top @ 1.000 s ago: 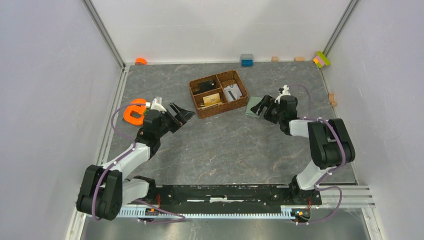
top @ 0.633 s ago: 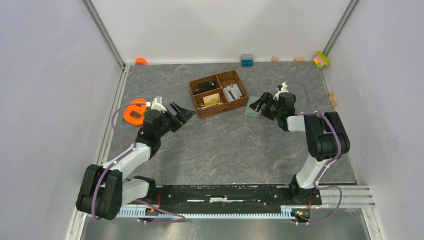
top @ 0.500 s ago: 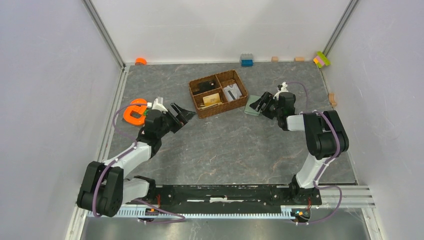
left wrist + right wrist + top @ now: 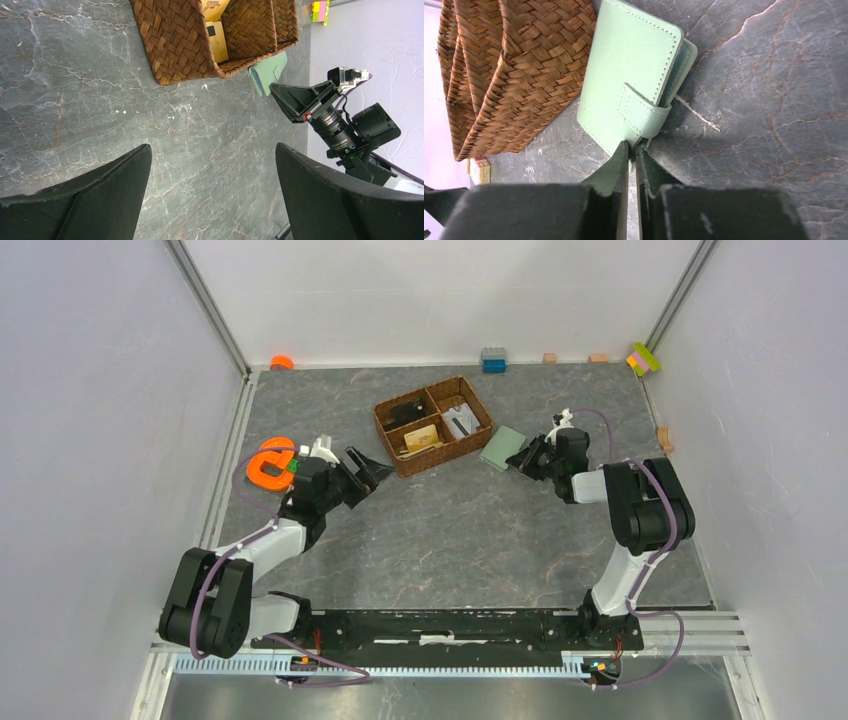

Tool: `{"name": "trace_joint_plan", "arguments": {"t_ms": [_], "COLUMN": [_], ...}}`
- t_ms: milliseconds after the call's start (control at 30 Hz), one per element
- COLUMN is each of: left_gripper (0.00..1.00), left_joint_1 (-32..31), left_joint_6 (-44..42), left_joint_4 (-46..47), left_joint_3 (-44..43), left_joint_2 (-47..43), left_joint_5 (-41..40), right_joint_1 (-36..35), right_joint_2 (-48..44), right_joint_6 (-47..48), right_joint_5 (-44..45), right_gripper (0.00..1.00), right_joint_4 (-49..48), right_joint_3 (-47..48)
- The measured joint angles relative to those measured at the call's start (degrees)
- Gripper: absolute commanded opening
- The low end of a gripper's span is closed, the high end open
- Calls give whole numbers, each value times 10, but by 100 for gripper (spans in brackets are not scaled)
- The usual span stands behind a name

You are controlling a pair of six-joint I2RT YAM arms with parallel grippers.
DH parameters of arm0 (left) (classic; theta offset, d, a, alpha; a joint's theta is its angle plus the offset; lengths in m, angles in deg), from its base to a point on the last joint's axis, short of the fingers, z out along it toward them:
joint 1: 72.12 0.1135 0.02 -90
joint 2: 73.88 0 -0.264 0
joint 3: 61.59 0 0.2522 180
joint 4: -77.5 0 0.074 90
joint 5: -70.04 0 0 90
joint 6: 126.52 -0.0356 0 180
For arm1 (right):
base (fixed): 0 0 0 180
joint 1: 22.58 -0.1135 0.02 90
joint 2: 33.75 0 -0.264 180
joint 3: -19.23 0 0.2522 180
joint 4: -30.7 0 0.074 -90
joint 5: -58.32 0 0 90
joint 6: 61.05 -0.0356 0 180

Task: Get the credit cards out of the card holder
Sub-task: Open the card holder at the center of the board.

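The card holder (image 4: 501,448) is a sage-green wallet, closed with its strap fastened, lying flat against the wicker basket's right side. In the right wrist view the card holder (image 4: 629,85) fills the upper middle, strap tab toward me. My right gripper (image 4: 522,459) is shut on its near edge beside the strap, the jaws (image 4: 632,150) almost touching with green pinched between them. The credit cards are hidden inside the closed holder. My left gripper (image 4: 372,472) hangs open and empty over bare table left of the basket, its fingertips (image 4: 212,146) wide apart; the card holder (image 4: 270,72) shows beyond.
The brown wicker divided basket (image 4: 445,458) sits at the table's middle back, holding a tan flat piece (image 4: 423,436) and small dark and silver items. An orange e-shape (image 4: 268,462) lies left of my left gripper. Small blocks (image 4: 492,359) line the far wall.
My right gripper closed from wide open onto the card holder's near edge. The holder slid up and left against the basket, which shifted slightly left. The left arm drifted a little.
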Motion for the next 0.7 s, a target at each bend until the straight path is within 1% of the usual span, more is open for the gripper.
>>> {"name": "trace_joint_plan", "arguments": {"t_ms": [33,133,433,567,700], "left_gripper": [98,98,98,99,98], "left_joint_1": [0,0,-25,-53,-113], "left_joint_6": [1,1,1,-8,-43], "left_joint_4": [1,3,2,-13,-45], "left_joint_3": [-1,-3,-18,-39,-95], "left_joint_2": [1,2,2,2,27], "left_joint_5": [1,7,13,11,8], "right_joint_1": [0,0,-9,-24,-52], "right_joint_2": [-2,-22,-141,-180,-201], "right_joint_6": [-1,-5,-12,-9,3], "right_joint_5": [0,2,-1,-6,-24], "right_gripper": [3,0,0,0,0], "right_joint_4": [-2,-4,-5,-4,7], "right_joint_3": [-2,-18,-102,-117,-117]}}
